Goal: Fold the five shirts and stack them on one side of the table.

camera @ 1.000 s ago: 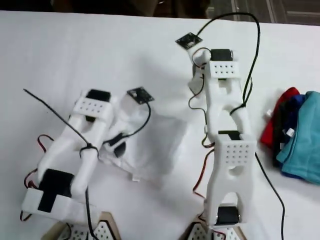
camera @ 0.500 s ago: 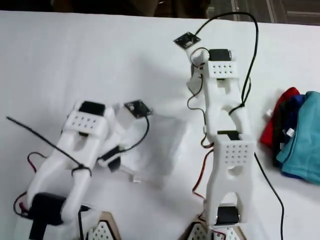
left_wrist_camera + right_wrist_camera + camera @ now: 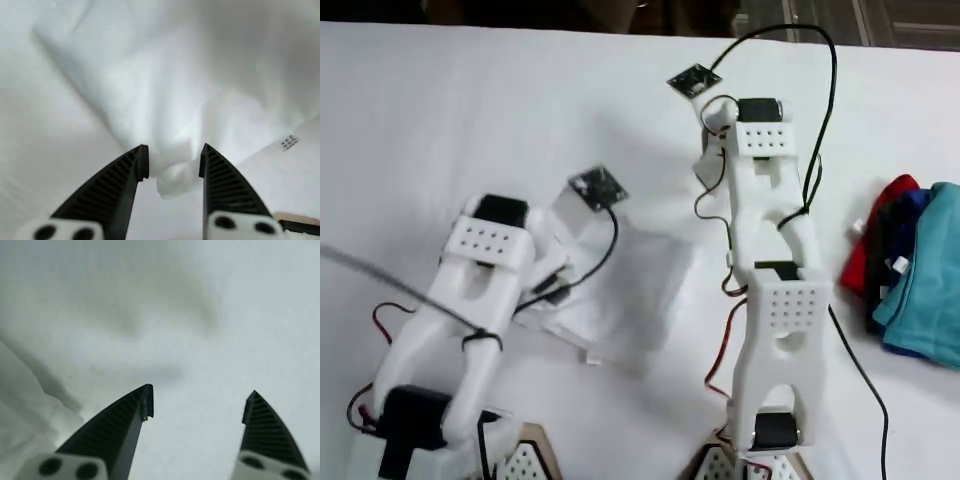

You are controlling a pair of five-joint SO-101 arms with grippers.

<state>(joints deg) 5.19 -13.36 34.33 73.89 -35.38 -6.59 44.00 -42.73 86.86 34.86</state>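
Mid-fold on white shirt (image 3: 630,285) near table's (image 3: 470,100) front edge, w/ left gripper (image 3: 172,162) open over bunched cloth & right gripper (image 3: 197,402) w/ jaws apart, empty; next prob. calls for pinching edge & drawing it across, then onto stack (image 3: 910,265) at right edge.

No legible txt, nos. or signs at this station.

Item 1: small label (image 3: 287,142) at edge of the white shirt (image 3: 200,75). It carries a few dark print marks, too small to read.

Item 2: white tags (image 3: 898,265) on the stack of shirts (image 3: 920,290) at the table's side, seen from high view. No print can be made out on them.
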